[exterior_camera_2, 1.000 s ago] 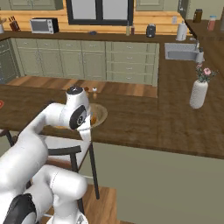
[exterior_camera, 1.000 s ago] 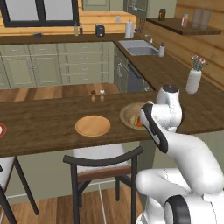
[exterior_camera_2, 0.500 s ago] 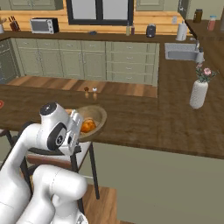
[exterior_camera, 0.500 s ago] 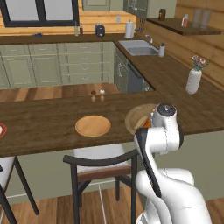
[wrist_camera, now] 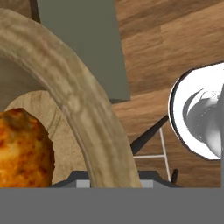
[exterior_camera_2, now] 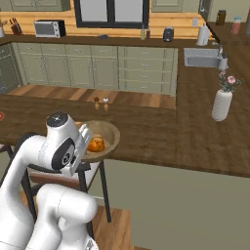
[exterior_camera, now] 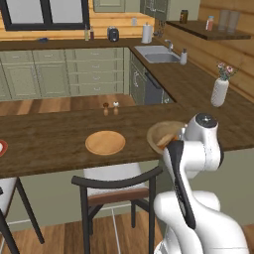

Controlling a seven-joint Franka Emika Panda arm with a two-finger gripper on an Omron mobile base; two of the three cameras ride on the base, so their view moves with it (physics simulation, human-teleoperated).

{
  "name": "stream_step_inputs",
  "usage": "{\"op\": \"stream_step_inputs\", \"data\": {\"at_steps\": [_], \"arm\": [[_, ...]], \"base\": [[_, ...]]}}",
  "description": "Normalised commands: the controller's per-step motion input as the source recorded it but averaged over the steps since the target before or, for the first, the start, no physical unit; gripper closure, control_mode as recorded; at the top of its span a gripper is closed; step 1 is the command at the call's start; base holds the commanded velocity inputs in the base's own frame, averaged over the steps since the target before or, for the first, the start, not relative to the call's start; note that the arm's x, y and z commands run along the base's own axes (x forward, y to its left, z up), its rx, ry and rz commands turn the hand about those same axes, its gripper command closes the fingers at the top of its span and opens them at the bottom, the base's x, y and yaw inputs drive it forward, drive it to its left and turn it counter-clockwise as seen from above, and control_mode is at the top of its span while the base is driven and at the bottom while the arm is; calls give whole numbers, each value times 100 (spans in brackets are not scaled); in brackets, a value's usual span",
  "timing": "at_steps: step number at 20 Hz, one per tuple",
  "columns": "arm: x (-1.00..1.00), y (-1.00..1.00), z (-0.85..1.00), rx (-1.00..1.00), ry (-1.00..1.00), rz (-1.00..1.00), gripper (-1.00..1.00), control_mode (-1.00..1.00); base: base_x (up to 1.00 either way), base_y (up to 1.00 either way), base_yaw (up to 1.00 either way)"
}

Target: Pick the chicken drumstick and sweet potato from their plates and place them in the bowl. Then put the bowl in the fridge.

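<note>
Wooden bowl (exterior_camera_2: 110, 136) seen at near edge of dark wood surface (exterior_camera_2: 161, 141), partly behind white arm (exterior_camera_2: 58, 146). Glossy orange-brown chicken drumstick (exterior_camera_2: 96, 144) lay inside. White vase (exterior_camera_2: 221, 104) stood well apart, to right.

Wooden plate (exterior_camera: 105, 142) on brown counter (exterior_camera: 49, 141)

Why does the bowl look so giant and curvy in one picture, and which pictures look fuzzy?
In the hand view the camera sits right against the bowl, so its rim looms huge and the chicken drumstick shows coarse, blotchy texture. The left base view and right base view are soft, evenly lit, with no strong glare; there the bowl looks small.
</note>
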Motion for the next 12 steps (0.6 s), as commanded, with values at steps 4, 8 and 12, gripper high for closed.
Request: {"op": "stream_step_inputs", "data": {"at_steps": [4,8,12], "arm": [[-23,0,-25,1,0,-5,100,-100],[-15,0,-35,0,0,-5,100,-100],[0,0,-49,-3,0,-2,100,-100]], "base": [[0,0,0],[0,0,0],[0,0,0]]}}
